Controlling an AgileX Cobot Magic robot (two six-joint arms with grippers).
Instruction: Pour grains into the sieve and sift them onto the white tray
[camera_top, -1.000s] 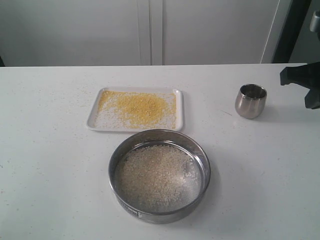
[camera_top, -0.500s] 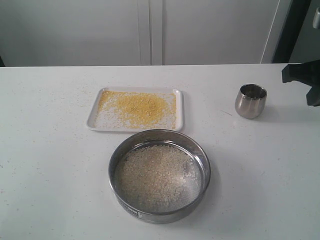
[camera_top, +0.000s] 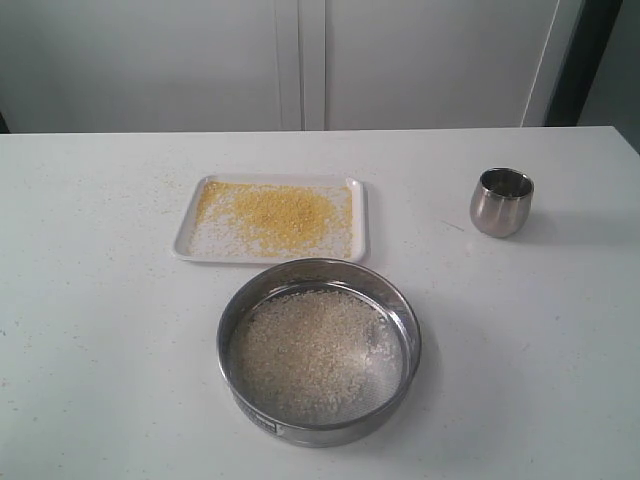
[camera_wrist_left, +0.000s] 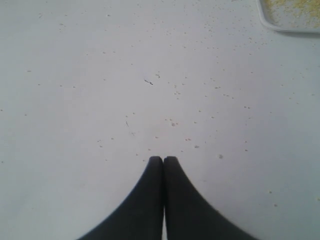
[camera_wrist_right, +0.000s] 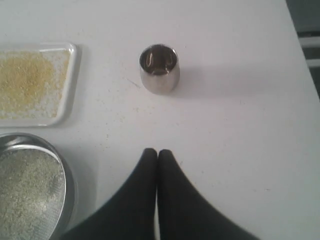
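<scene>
Left claw (camera_wrist_left: 163, 159) and right claw (camera_wrist_right: 158, 151) both clenched, empty, above worktop (camera_top: 100, 330). Sieve (camera_top: 400, 385) holds whitish grains (camera_top: 310, 350), just beside white tray (camera_top: 185, 245) carrying yellow granules (camera_top: 280, 212); steel cup (camera_top: 501, 201) stands apart.

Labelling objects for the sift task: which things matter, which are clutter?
Job: sieve; tray; white grains in sieve; yellow grains on tray; cup, empty-looking, likely the pourer.
Clutter: stray specks on table; cabinet behind.

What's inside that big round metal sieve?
Whitish rice-like grains cover most of the mesh of the sieve; a bare patch shows on the right. Whatever lies beneath the grains is hidden.
</scene>
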